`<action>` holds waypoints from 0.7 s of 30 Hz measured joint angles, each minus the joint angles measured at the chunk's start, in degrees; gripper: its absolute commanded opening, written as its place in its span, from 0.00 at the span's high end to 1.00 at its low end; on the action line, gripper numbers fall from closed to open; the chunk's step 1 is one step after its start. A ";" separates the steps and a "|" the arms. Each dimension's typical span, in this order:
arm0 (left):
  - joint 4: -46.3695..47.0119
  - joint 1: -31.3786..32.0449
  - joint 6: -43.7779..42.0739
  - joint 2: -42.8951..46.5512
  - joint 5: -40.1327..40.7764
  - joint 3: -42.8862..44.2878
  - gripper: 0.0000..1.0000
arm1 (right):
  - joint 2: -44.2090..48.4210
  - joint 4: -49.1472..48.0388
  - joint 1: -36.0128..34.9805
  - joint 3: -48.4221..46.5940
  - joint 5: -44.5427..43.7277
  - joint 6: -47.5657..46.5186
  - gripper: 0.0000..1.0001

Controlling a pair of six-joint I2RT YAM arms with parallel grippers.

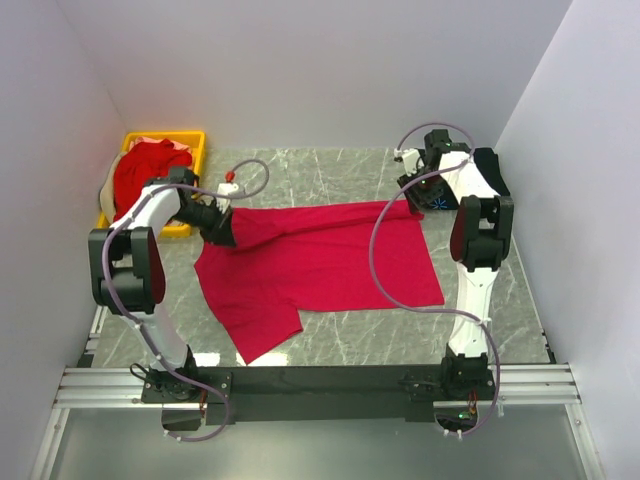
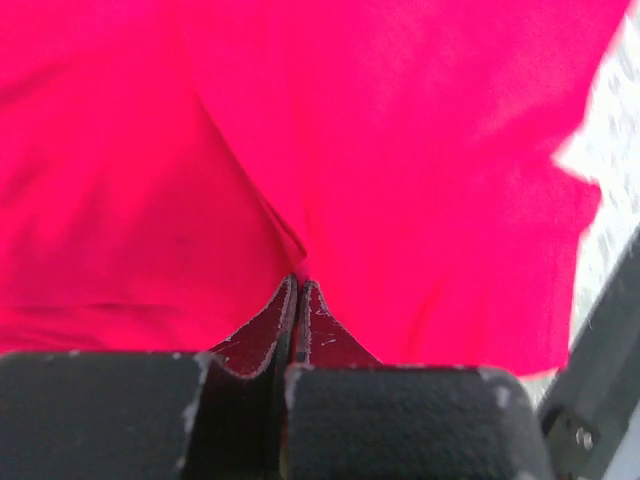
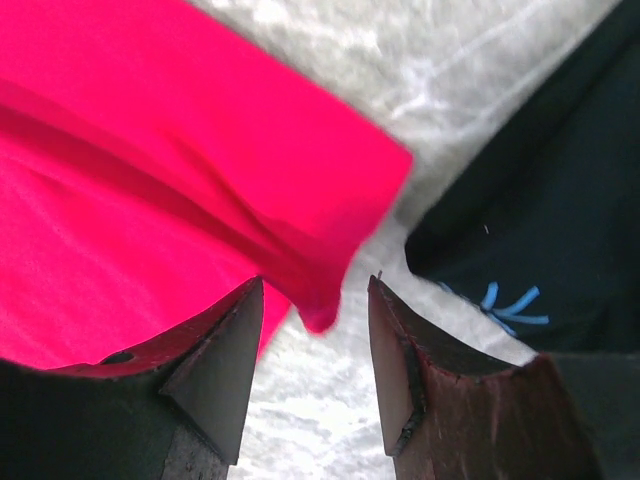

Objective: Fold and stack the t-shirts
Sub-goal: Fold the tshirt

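A bright red t-shirt (image 1: 330, 265) lies spread across the middle of the table, with a fold running along its far edge. My left gripper (image 1: 222, 230) is shut on the shirt's far left part; in the left wrist view the fingertips (image 2: 297, 287) pinch red cloth (image 2: 420, 180). My right gripper (image 1: 413, 197) is open at the shirt's far right corner. In the right wrist view that red corner (image 3: 322, 312) lies between the open jaws (image 3: 315, 292), unclamped. A black t-shirt (image 1: 436, 193) with blue marks (image 3: 540, 210) lies just right of it.
A yellow plastic basket (image 1: 192, 140) stands at the far left with another red shirt (image 1: 145, 172) heaped in it. White walls close the table on three sides. Marble tabletop (image 1: 330, 170) shows beyond the shirt and at the front right (image 1: 400, 340).
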State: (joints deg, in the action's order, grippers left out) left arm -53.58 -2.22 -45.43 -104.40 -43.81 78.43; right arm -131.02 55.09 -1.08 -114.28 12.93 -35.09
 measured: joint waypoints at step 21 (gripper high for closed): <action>5.90 4.94 -6.71 2.71 7.63 -12.41 0.52 | 0.76 1.44 0.57 1.11 1.77 -0.26 0.52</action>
State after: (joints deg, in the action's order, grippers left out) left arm -47.68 2.72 -52.14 -101.69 -36.18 66.02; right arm -130.26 56.53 -0.51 -113.16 14.70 -35.35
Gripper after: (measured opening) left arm 0.472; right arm 0.475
